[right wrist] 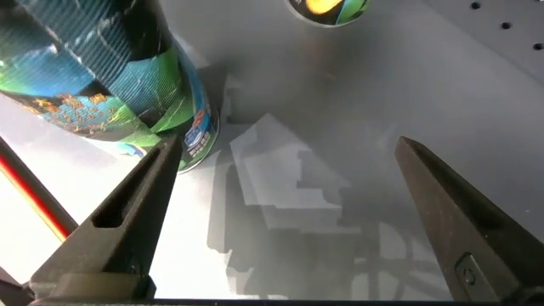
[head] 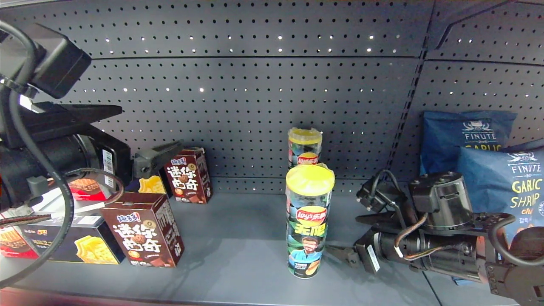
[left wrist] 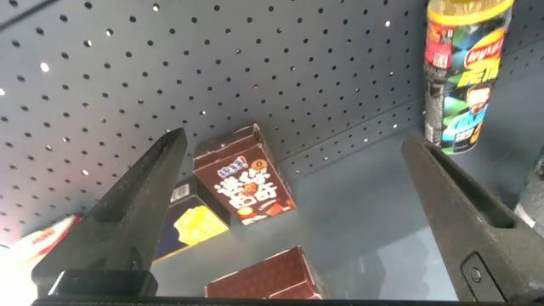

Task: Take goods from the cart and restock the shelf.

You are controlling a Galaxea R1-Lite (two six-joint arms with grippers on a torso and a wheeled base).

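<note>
A: Your front chip can (head: 309, 221) stands upright on the shelf (head: 238, 238), yellow lid on, close to the front edge.

B: And you've a rear chip can (head: 304, 146) straight behind it, up by the pegboard wall (head: 255, 93).

A: Your right gripper (right wrist: 287, 149) lies low, just beside the front can on its right. Its fingers (right wrist: 127, 229) are spread wide and grip nothing.

B: One finger's tip sits by the can's base. You can't tell from here whether it touches.

A: Your left gripper (left wrist: 293, 140) is at the shelf's left end, fingers released too, near the brown cookie boxes (head: 144, 229).

B: Your blue snack bags (head: 501, 182) stand at the far right, behind the right arm.
</note>
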